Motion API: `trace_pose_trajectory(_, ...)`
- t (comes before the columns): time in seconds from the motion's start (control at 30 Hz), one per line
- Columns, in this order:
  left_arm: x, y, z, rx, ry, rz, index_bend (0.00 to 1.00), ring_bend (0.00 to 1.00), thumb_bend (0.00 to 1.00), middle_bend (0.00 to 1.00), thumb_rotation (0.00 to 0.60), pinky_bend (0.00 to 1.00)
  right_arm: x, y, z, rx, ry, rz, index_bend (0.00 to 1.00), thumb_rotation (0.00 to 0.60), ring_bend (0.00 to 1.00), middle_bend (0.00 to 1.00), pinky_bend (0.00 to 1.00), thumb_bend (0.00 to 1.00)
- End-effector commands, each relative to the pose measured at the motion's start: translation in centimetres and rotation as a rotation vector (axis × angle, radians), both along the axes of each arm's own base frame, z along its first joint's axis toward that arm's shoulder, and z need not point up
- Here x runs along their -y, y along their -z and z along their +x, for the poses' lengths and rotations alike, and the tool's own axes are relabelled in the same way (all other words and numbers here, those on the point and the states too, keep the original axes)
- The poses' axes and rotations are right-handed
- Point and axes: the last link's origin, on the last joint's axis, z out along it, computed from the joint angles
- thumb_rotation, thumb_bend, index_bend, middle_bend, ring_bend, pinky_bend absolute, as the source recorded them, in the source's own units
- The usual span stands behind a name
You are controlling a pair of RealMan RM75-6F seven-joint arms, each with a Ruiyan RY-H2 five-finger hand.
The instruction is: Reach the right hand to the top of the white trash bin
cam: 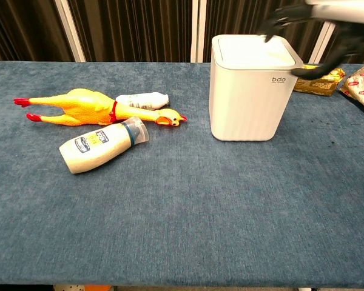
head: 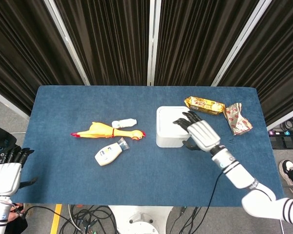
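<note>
The white trash bin (head: 167,127) (cam: 249,91) stands upright right of the table's middle, lid closed. My right hand (head: 199,132) (cam: 327,18) hovers over the bin's right side with its fingers spread, black fingertips (head: 183,118) above the lid. It holds nothing. In the chest view it is blurred at the top right, above the lid. My left hand (head: 9,170) stays open off the table's front left corner, empty.
A yellow rubber chicken (head: 106,131), a small white bottle (head: 124,122) and a larger white bottle (head: 110,153) lie left of the bin. A gold snack pack (head: 204,105) and a red-white wrapper (head: 237,118) lie at the back right. Blue table (head: 151,175).
</note>
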Motion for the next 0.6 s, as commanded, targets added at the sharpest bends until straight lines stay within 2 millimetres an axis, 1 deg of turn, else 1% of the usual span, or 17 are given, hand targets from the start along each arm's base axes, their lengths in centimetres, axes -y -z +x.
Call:
trace_pose_trajectory(0.03, 0.1, 0.0, -0.1, 0.004, 0.001, 0.003, 0.2, 0.07, 0.0, 0.16, 0.6, 0.09, 0.6, 1.7, 0.7, -0.044, -0.01, 0.009, 0.25, 0.6, 0.0, 0.2, 0.0, 0.28)
trace_pose_trajectory(0.13, 0.2, -0.1, -0.3, 0.009, 0.003, 0.008, 0.2, 0.07, 0.0, 0.16, 0.6, 0.09, 0.4, 3.0, 0.6, -0.095, -0.001, 0.038, 0.31, 0.6, 0.0, 0.23, 0.0, 0.28)
trace_pose_trajectory(0.2, 0.3, -0.1, -0.4, 0.016, 0.004, 0.008, 0.2, 0.07, 0.0, 0.16, 0.6, 0.09, 0.1, 3.7, 0.4, -0.116, 0.013, 0.063, 0.32, 0.6, 0.0, 0.24, 0.0, 0.28)
trace_pose_trajectory(0.33, 0.6, -0.1, -0.6, 0.019, 0.001, 0.008, 0.2, 0.07, 0.0, 0.16, 0.6, 0.09, -0.2, 4.1, 0.4, -0.114, 0.031, 0.077, 0.32, 0.6, 0.0, 0.25, 0.0, 0.28)
trace_pose_trajectory(0.4, 0.6, -0.2, -0.6, 0.02, 0.002, 0.012, 0.2, 0.07, 0.0, 0.16, 0.6, 0.09, -0.3, 3.7, 0.6, -0.087, 0.029, 0.056, 0.32, 0.6, 0.0, 0.24, 0.0, 0.28)
trace_pose_trajectory(0.43, 0.7, -0.2, -0.6, 0.02, 0.003, 0.015, 0.2, 0.07, 0.0, 0.16, 0.6, 0.09, -0.4, 3.1, 0.8, -0.059, 0.024, 0.028, 0.32, 0.6, 0.0, 0.23, 0.0, 0.28)
trace_pose_trajectory(0.5, 0.7, -0.3, -0.6, 0.02, 0.006, 0.019, 0.2, 0.07, 0.0, 0.16, 0.6, 0.09, -0.5, 1.9, 0.9, -0.012, 0.016, -0.026, 0.28, 0.6, 0.0, 0.21, 0.0, 0.28)
trace_pose_trajectory(0.6, 0.7, -0.4, -0.6, 0.021, 0.011, 0.021, 0.2, 0.07, 0.0, 0.16, 0.6, 0.09, -0.9, 0.0, 0.3, 0.029, 0.014, -0.085, 0.17, 0.6, 0.0, 0.16, 0.0, 0.28)
